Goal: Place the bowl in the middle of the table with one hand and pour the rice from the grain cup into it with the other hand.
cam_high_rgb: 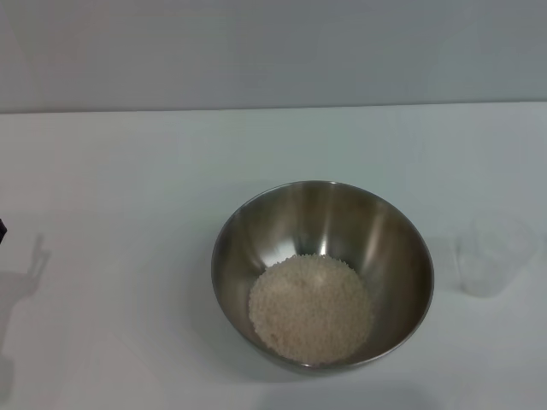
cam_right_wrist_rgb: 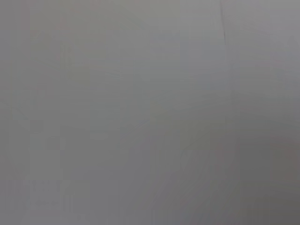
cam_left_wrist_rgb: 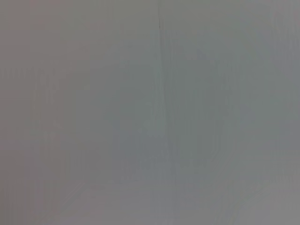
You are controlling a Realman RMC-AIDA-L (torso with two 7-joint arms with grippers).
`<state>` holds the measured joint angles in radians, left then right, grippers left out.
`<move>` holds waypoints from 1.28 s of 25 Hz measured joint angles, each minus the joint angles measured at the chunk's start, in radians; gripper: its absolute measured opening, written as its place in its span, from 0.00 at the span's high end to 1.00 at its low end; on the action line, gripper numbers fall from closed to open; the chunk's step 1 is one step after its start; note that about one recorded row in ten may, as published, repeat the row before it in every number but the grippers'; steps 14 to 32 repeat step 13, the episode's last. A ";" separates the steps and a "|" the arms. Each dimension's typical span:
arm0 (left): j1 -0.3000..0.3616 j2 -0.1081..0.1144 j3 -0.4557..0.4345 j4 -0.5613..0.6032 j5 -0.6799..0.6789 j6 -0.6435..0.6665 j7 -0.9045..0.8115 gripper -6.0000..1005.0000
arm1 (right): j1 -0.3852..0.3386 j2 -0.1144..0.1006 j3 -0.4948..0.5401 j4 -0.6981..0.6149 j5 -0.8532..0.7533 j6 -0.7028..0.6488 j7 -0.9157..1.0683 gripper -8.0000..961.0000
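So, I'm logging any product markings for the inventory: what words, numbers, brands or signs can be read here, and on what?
None can be read.
bowl: plain steel, no brand or stamp showing.
grain cup: clear plastic; any measuring marks are too faint to make out.
rice and table: no text.
Both wrist views show only a blank grey surface.

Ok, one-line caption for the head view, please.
Rice heaped in the steel bowl mid-table, grain cup upright and apparently empty at its right; no grippers in view.
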<state>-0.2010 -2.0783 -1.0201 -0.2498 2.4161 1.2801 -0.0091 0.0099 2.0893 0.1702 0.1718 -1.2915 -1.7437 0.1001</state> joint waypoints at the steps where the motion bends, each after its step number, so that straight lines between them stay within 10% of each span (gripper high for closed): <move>1: 0.000 0.000 0.000 0.000 0.000 0.000 0.000 0.16 | 0.001 0.000 0.000 0.000 0.000 -0.004 0.000 0.25; 32: 0.004 0.000 0.000 -0.003 -0.006 0.000 0.000 0.16 | -0.001 0.000 0.031 0.000 0.003 -0.020 0.000 0.25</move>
